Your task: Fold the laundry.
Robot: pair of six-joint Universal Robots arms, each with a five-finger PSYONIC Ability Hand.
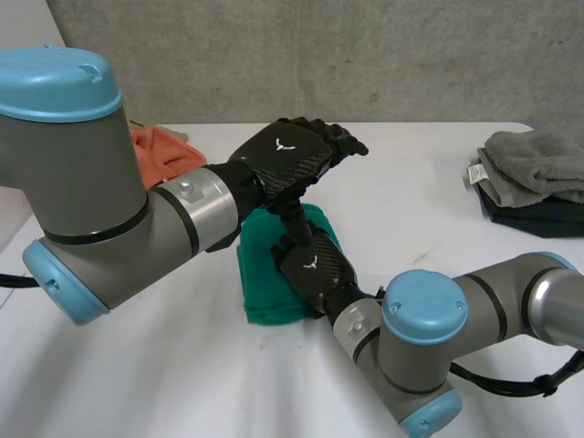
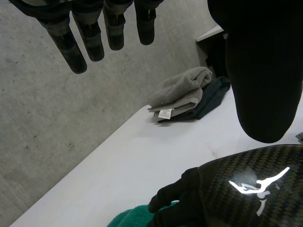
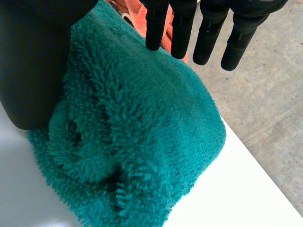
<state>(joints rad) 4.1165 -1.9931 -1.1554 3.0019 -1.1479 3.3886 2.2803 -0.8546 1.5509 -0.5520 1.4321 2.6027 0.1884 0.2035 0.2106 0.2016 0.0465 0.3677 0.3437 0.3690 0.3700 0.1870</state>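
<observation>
Closest of all, the left arm [image 1: 100, 210] and the right arm [image 1: 456, 328] reach in toward a green towel [image 1: 265, 283] that lies on the white table [image 1: 137, 383], between the two arms. That towel is already a thick, compact bundle. The right wrist view shows stacked layers and a rolled, lumpy edge, so I judge its folding mostly done, though not neat. On top of the green towel rests the right hand [image 1: 315, 265], palm down. Its fingers [image 3: 208, 42] are straight and spread above the pile, its thumb [image 3: 33, 61] hangs beside the towel's edge, and nothing is pinched. Above the far end of the green towel hovers the left hand [image 1: 287, 157], over the right hand, its fingers [image 2: 90, 42] relaxed, loosely apart and carrying nothing. Beyond the green towel, on the left arm's side, an orange cloth [image 1: 164, 151] lies crumpled and looks unfolded. Well apart from the green towel, on the right arm's side, a grey towel [image 1: 538, 164] sits folded on top of a dark cloth [image 1: 538, 214]; these two look finished. By my reading the job is past its middle: two pieces are stacked away and the green towel is close to done, perhaps needing a flattening press and a place beside the stack. The orange cloth is the one piece not yet begun.
</observation>
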